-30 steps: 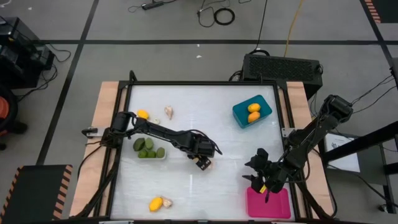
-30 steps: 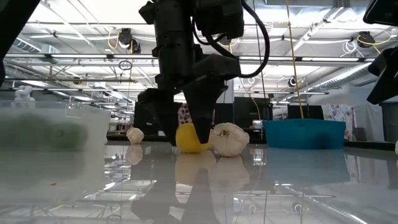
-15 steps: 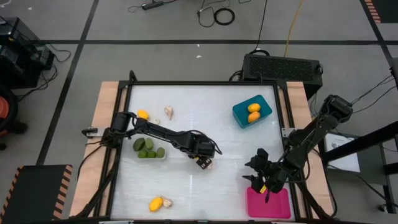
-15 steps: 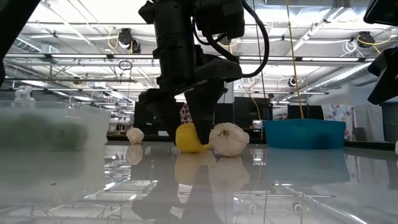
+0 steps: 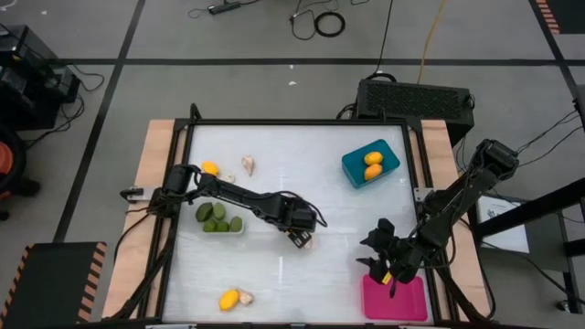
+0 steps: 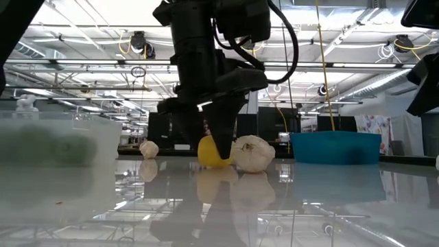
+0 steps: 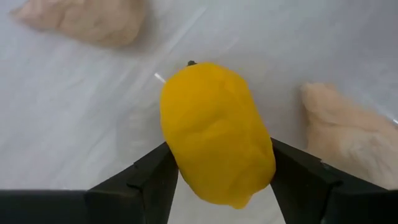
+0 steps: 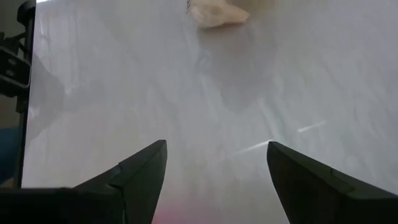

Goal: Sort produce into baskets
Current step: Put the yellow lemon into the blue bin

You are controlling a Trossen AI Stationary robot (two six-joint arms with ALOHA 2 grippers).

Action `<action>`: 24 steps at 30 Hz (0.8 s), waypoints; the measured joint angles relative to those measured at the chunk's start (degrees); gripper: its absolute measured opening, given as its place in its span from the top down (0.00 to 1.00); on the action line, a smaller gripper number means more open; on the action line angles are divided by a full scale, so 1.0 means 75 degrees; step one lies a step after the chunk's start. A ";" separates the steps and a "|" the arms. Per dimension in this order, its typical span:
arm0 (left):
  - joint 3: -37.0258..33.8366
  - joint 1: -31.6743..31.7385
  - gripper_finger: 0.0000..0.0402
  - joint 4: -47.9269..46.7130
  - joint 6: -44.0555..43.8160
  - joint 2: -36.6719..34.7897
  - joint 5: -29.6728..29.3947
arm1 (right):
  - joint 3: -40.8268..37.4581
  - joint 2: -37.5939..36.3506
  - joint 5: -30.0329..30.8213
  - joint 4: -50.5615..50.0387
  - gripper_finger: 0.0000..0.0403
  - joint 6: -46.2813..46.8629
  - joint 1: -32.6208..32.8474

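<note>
Yellow produce piece (image 7: 217, 134) sits between the left tool's (image 7: 219, 186) closing fingers; right tool (image 8: 216, 180) gapes empty, no writing readable

black box (image 5: 416, 96) beyond table | cables (image 5: 320, 20) on floor | orange object (image 5: 11, 155) at left

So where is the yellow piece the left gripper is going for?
In the high view it sits mid-table, between the left gripper's fingers; the left wrist view shows the yellow piece there, with a garlic piece right beside it.
</note>
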 joint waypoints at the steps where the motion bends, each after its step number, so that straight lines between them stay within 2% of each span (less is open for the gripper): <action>1: 0.0000 0.0000 0.43 0.0090 0.0118 0.0000 0.0001 | 0.0000 0.0000 -0.0096 -0.0004 0.33 -0.0012 0.0000; 12: 0.0000 0.0170 0.38 0.0526 0.1847 0.0004 0.0216 | 0.0000 -0.0001 -0.0254 -0.0004 0.33 0.0116 -0.0003; 17: -0.0004 0.0201 0.38 0.0768 0.2113 0.0009 0.0636 | 0.0000 -0.0003 -0.0254 -0.0004 0.33 0.0397 -0.0003; 24: -0.0085 0.0201 0.38 0.0840 0.2318 0.0015 0.0631 | 0.0003 -0.0003 -0.0156 -0.0001 0.33 0.0565 -0.0014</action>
